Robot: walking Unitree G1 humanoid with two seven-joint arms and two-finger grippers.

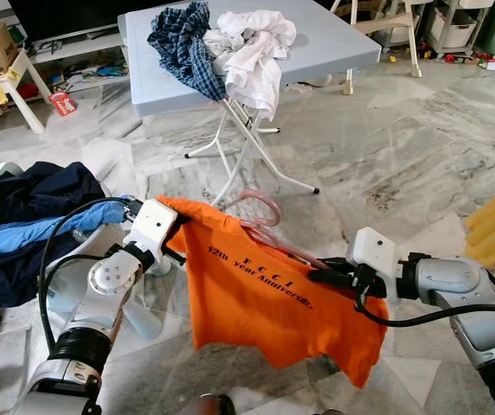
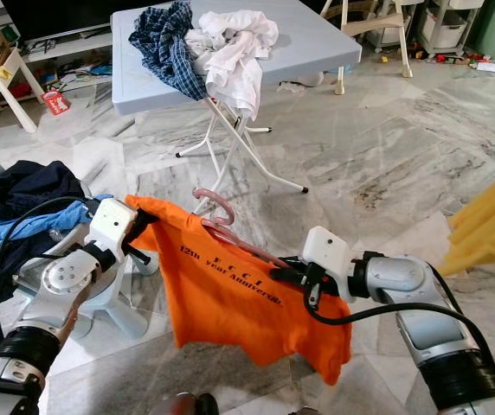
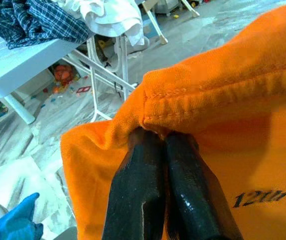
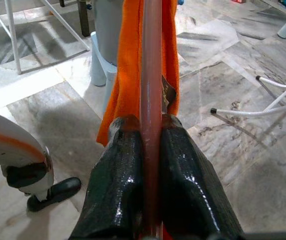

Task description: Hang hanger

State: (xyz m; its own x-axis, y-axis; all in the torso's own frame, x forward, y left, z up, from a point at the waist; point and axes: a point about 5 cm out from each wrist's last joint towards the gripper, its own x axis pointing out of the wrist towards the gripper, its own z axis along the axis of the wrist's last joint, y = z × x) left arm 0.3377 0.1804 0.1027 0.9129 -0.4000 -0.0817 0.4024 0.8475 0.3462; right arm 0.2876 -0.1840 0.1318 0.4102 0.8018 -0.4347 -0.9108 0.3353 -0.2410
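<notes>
Pink hanger (image 1: 269, 232) inside orange T-shirt (image 1: 265, 303), held mid-air over marble floor (image 1: 386, 164), at 6 o'clock from folding table (image 1: 334, 39). Right gripper (image 4: 150, 132) clamped tight on hanger bar, bar between fingers. Left gripper (image 3: 155, 137) pinched closed on shirt's seam, at 9 o'clock from hanger hook.

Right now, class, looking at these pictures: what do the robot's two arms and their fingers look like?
Both arms are silver metal with black cuffs and round joints. Each ends in a white boxy wrist block. Black cables loop beside the left gripper and under the right gripper. The fingers are long, glossy and black.
</notes>
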